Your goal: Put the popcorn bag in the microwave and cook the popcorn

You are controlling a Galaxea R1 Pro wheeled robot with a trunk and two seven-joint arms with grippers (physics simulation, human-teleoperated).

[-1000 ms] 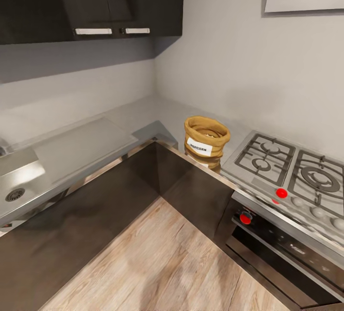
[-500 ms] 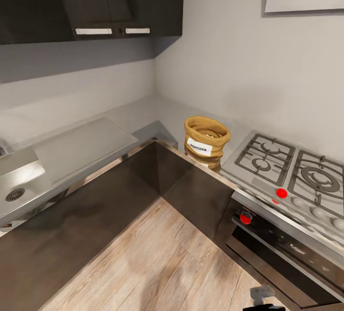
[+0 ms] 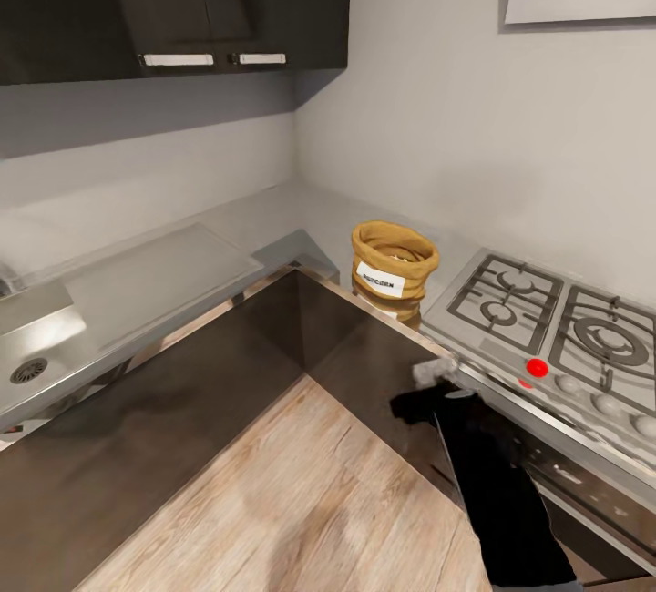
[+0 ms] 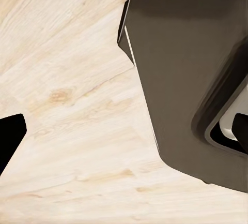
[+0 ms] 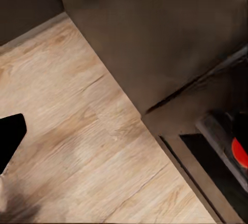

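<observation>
So this is the reach-for-the-bag step. The bag (image 3: 394, 261) sits upright on the counter (image 3: 273, 223) in the far corner, just left of the hob (image 3: 547, 319). The right gripper (image 3: 435, 372) is in front of the cabinets, near and below the bag, holding nothing; can't tell how wide it's open. Next move: lift it over the counter edge and onto the rim. No microwave around here.

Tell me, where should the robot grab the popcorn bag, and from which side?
Probably by the rolled rim of the popcorn bag, coming down from above. The bag stands upright and open on the countertop, with the stove close beside it, so the top is the freest way in for the right end effector.
</observation>
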